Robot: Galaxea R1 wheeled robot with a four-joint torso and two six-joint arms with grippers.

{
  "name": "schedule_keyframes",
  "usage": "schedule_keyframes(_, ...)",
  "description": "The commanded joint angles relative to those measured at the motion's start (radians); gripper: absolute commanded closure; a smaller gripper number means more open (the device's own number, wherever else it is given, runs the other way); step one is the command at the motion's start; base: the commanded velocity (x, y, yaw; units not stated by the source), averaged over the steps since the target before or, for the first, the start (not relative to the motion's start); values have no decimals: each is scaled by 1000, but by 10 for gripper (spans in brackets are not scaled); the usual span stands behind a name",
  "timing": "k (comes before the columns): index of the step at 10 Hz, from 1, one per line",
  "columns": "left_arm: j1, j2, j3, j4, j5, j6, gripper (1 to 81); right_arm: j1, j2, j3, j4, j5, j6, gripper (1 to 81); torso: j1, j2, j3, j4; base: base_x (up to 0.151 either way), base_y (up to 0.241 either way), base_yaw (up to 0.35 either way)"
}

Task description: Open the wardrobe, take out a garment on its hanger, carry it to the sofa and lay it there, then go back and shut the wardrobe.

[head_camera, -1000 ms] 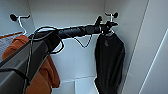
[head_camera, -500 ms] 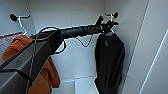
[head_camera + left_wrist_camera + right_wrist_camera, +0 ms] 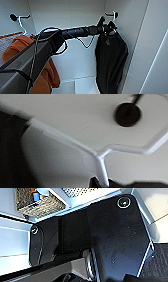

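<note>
wardrobe [image 3: 72,17] interior: smooth matt white panel, no visible grain. garment [image 3: 111,60] hanging directly below the left gripper [image 3: 110,27]: black cloth, matt, soft folds. orange hooded garment [image 3: 47,72], well off to the side of the jaws: rust cloth, matt, thicker look. hanger [image 3: 100,156] right at the jaws: smooth white plastic, slight sheen. left arm [image 3: 77,32]: black, semi-gloss housing with thin rubbery-looking cables. woven basket [image 3: 37,203] in right wrist view: coarse, rough weave.
</note>
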Motion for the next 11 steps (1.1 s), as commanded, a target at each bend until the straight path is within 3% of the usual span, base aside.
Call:
schedule_keyframes(1, -193, -3, 24, 46, -50, 34, 811, 42, 4, 3, 3, -51, -1, 10, 0, 0, 0, 0, 0, 0, 0)
schedule_keyframes(5, -206, -26, 58, 46, -50, 34, 811, 45, -1, 3, 3, -51, -1, 10, 0, 0, 0, 0, 0, 0, 0)
schedule_keyframes(10, -311, -89, 143, 46, -39, 34, 811, 45, -7, 11, -8, -51, -7, 10, 1, 1, 0, 0, 0, 0, 0)
schedule_keyframes(11, -318, -100, 162, 46, -38, 32, 811, 45, -7, 11, -8, -50, -9, 10, 1, 1, 0, 37, 0, 0, 0)
